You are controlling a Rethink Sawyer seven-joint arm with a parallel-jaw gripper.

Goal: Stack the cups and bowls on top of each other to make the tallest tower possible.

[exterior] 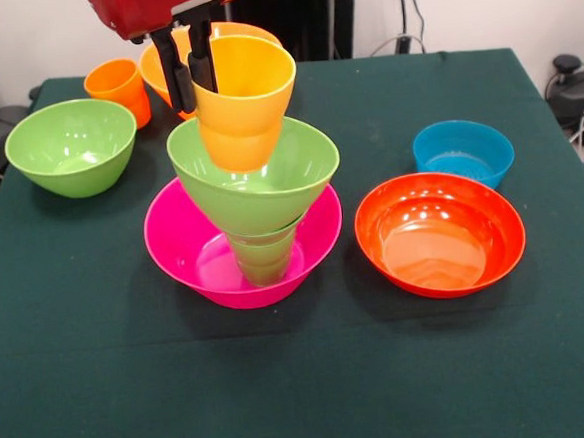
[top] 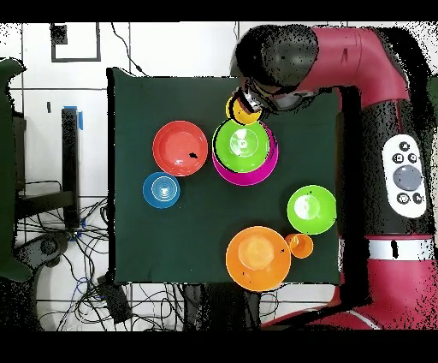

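The tower stands mid-table: a big pink bowl (exterior: 189, 248) holds an upright green cup (exterior: 265, 259), and a light green bowl (exterior: 275, 185) sits on that cup. My gripper (exterior: 189, 74) is shut on the rim of the yellow-orange cup (exterior: 248, 97), one finger inside the wall and one outside. The cup hangs tilted, its base at the green bowl's near rim; I cannot tell if it touches. In the overhead view the cup (top: 242, 110) shows just beyond the green bowl (top: 242, 144) and the pink bowl (top: 250, 177).
A second light green bowl (exterior: 71, 144) stands at the left, with an orange cup (exterior: 117, 86) and an orange bowl (exterior: 156, 66) behind it. A red-orange bowl (exterior: 438, 234) and a blue bowl (exterior: 463, 152) stand at the right.
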